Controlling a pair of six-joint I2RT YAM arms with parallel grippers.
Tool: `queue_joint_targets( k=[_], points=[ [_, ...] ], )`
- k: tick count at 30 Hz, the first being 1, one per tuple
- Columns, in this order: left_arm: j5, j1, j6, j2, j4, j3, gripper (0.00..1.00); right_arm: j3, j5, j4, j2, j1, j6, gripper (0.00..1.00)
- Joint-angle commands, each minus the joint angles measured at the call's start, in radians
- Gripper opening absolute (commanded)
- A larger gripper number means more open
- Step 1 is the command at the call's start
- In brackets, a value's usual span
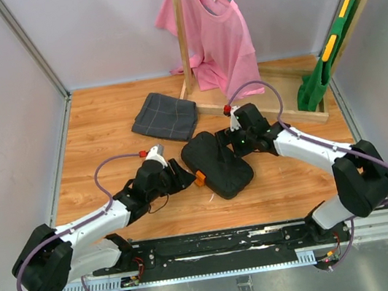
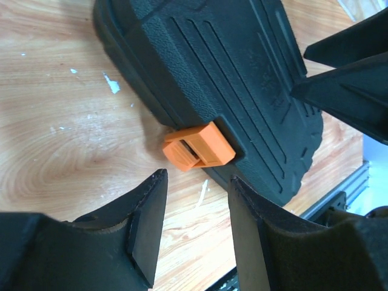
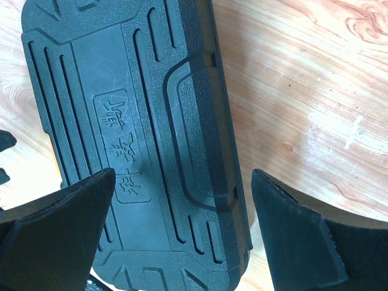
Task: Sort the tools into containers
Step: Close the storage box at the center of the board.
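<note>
Tool case (image 1: 217,162): black, textured shell, lid shut. It is laid flat near the middle of the wooden desk (image 1: 104,137), set at a slant, with one end toward the far side. Raised ribs and a stamped label panel are seen on the lid in the right wrist view.

Orange clasp (image 2: 199,147): seated on the case's long left edge, jutting out over the desk surface. In the overhead view it is seen as a small orange tab (image 1: 200,180).

Left fingers (image 2: 145,230): parted about halfway, nothing held between them. They are held above the desk just beside the clasp, which lies just past the tips and in line with the gap. No contact with the clasp is seen.

Right fingers (image 3: 66,224): spread wide, nothing gripped. They are held over the case's other side, one finger above the ribbed lid and the other out over bare desk, with the case's long right edge and its recessed handle between them. Whether the case is touched cannot be told.

Farther back, a grey checked cloth (image 1: 165,115) is laid on the desk. A pink shirt (image 1: 218,38) is hung on a wooden rack (image 1: 182,36).
</note>
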Motion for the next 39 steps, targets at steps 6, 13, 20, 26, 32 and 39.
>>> queue_joint_targets(
  k=[6, 13, 20, 26, 32, 39],
  points=[
    [0.031, -0.019, -0.080, 0.044, 0.080, 0.010, 0.56, -0.024, -0.032, 0.041, 0.032, -0.024, 0.014, 0.95],
    [0.023, -0.019, -0.086, 0.115, 0.134, 0.029, 0.60, -0.099, -0.080, 0.044, -0.008, -0.024, 0.025, 0.95],
    [0.026, -0.019, -0.037, 0.162, 0.118, 0.085, 0.62, -0.187, -0.127, 0.046, -0.096, -0.024, 0.064, 0.93],
    [0.051, -0.019, 0.000, 0.225, 0.128, 0.132, 0.64, -0.253, -0.197, 0.089, -0.156, -0.023, 0.124, 0.92],
    [0.078, -0.019, 0.012, 0.274, 0.140, 0.153, 0.64, -0.303, -0.237, 0.113, -0.202, -0.009, 0.174, 0.90],
    [0.085, -0.019, 0.048, 0.282, 0.123, 0.176, 0.64, -0.333, -0.222, 0.099, -0.267, 0.028, 0.209, 0.90]
  ],
)
